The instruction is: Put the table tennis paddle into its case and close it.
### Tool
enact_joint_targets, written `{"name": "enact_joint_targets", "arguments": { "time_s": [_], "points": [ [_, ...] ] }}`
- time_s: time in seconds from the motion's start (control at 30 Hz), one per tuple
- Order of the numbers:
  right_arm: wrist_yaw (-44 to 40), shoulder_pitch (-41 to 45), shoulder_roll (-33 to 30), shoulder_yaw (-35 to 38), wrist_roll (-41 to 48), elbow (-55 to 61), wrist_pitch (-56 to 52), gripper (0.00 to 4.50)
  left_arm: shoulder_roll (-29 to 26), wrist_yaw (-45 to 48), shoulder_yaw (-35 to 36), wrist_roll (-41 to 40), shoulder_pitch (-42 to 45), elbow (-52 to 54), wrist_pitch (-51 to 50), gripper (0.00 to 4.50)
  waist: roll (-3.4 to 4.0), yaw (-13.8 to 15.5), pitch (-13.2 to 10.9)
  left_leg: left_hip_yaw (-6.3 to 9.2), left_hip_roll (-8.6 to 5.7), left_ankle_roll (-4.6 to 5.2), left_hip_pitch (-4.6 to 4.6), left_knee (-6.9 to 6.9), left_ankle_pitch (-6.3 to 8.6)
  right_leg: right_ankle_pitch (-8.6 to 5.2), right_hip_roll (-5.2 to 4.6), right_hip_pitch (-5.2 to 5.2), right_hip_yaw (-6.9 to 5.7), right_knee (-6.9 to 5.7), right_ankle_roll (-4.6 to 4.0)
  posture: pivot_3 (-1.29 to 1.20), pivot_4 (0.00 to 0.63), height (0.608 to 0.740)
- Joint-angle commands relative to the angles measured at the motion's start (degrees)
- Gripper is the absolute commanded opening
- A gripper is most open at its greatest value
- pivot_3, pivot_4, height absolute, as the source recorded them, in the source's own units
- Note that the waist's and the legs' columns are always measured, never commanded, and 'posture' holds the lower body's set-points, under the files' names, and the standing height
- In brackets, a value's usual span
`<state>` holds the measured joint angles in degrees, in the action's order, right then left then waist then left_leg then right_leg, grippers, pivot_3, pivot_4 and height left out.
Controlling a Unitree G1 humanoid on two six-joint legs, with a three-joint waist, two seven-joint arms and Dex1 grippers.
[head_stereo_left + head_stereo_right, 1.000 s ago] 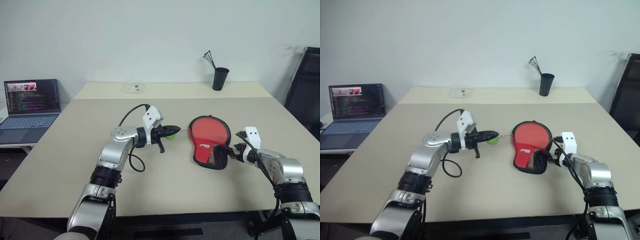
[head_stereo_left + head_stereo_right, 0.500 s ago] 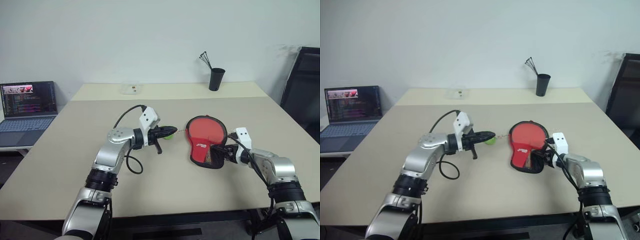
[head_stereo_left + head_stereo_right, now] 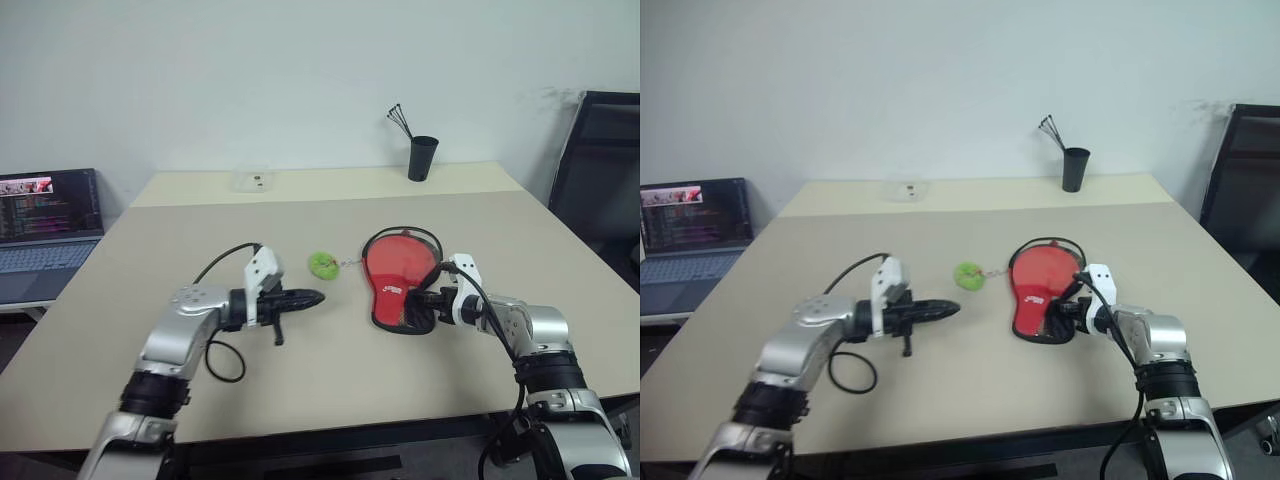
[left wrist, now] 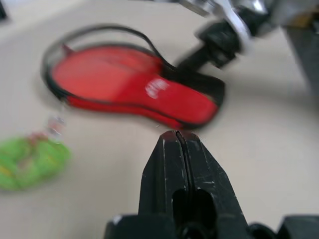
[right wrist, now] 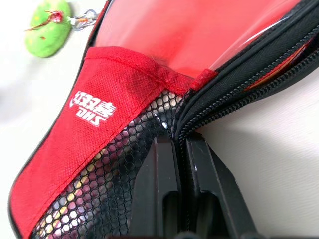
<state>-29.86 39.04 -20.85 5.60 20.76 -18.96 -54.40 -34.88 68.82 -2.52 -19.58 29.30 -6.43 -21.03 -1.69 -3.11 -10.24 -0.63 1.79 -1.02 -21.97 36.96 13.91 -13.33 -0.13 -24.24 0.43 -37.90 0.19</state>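
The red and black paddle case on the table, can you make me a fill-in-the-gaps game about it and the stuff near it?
1. The red and black paddle-shaped fabric case lies on the beige ____.
2. The right gripper is shut on the case's narrow end, next to the black ____ pocket.
3. A small chain joins the case to a fuzzy ____ charm.
4. The left gripper is shut and holds ____.

Missing words: table; mesh; green; nothing
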Motion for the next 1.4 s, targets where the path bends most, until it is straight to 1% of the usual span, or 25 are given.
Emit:
{"name": "enact_joint_targets", "arguments": {
  "time_s": [0.03,0.13,0.33,0.5,0.63,0.73,0.87,1.1,1.17,1.4],
  "points": [
    [-1.9,0.6,2.4,-1.3,3.4,4.8,-4.1,0.02,-4.8,5.0,2.1,-4.0,-4.3,6.5,-2.0,0.00,0.00,-0.2,0.0,0.00,0.01,0.00,0.01,-0.01,0.00,0.00,0.00,0.00,0.02,0.00,0.00,0.00,0.150,0.740],
    [-1.8,0.4,4.0,-2.0,4.2,7.4,-6.5,0.02,-7.6,6.3,2.6,-5.6,-8.2,9.8,-2.7,0.00,0.00,-0.2,0.0,-0.03,0.01,0.01,0.03,-0.04,0.01,-0.01,0.01,-0.05,0.09,-0.01,-0.02,0.00,0.150,0.740],
    [-0.9,-1.4,6.3,-2.8,6.3,13.9,-11.6,0.02,-9.3,5.8,4.4,-8.5,-12.2,13.7,-3.8,0.00,0.00,0.0,0.0,-0.02,0.01,0.01,-0.01,-0.02,0.01,-0.01,0.00,-0.05,0.06,0.01,-0.01,0.00,0.150,0.740],
    [0.8,-6.1,7.0,-3.0,9.0,22.7,-17.7,0.02,-10.8,7.1,4.8,-9.6,-15.3,16.2,-3.0,0.00,0.00,0.1,0.0,-0.03,0.01,0.00,-0.07,-0.05,0.02,-0.02,-0.05,-0.07,0.06,0.12,-0.01,0.00,0.150,0.740],
    [3.3,-11.7,8.5,-2.4,11.5,31.8,-23.7,0.02,-12.2,8.6,4.9,-10.5,-17.7,17.9,-2.6,0.00,0.00,0.1,0.0,-0.01,0.02,-0.01,-0.13,-0.07,0.04,-0.03,-0.05,-0.11,0.05,0.16,-0.01,0.00,0.150,0.740],
    [4.9,-15.0,9.7,-1.6,12.8,36.7,-27.1,0.02,-12.7,9.1,4.8,-10.9,-18.5,18.4,-2.3,0.00,0.00,0.1,0.0,-0.01,0.03,-0.02,-0.11,-0.08,0.05,-0.04,-0.05,-0.11,0.04,0.16,-0.01,0.00,0.150,0.740],
    [6.0,-19.3,9.5,0.0,14.1,42.4,-31.3,0.02,-12.8,9.5,4.2,-11.0,-18.5,18.6,-2.2,0.00,-0.01,0.4,0.0,0.01,0.01,-0.03,-0.10,-0.11,0.07,-0.08,-0.05,-0.10,0.01,0.18,-0.06,0.00,0.150,0.740],
    [5.9,-22.5,6.4,3.5,15.1,45.8,-34.5,0.02,-12.9,9.6,3.9,-10.7,-18.1,18.1,-2.1,0.00,-0.01,0.9,0.0,0.00,0.00,-0.05,-0.14,-0.10,0.10,-0.10,-0.06,-0.12,0.00,0.23,-0.06,0.00,0.150,0.740],
    [6.3,-22.6,6.5,3.9,15.4,46.0,-34.7,0.02,-12.7,9.4,3.6,-10.5,-17.8,17.8,-2.0,0.00,-0.02,1.1,0.0,0.00,-0.02,-0.05,-0.14,-0.10,0.11,-0.10,-0.06,-0.12,-0.01,0.24,-0.06,0.00,0.150,0.740],
    [9.3,-21.8,12.3,4.7,15.2,45.6,-36.2,0.02,-12.1,8.8,3.1,-10.0,-17.2,17.3,-1.7,0.00,-0.02,1.1,0.0,0.01,0.01,-0.04,-0.14,-0.11,0.11,-0.11,-0.04,-0.12,-0.01,0.24,-0.07,0.00,0.150,0.740]
  ]
}}
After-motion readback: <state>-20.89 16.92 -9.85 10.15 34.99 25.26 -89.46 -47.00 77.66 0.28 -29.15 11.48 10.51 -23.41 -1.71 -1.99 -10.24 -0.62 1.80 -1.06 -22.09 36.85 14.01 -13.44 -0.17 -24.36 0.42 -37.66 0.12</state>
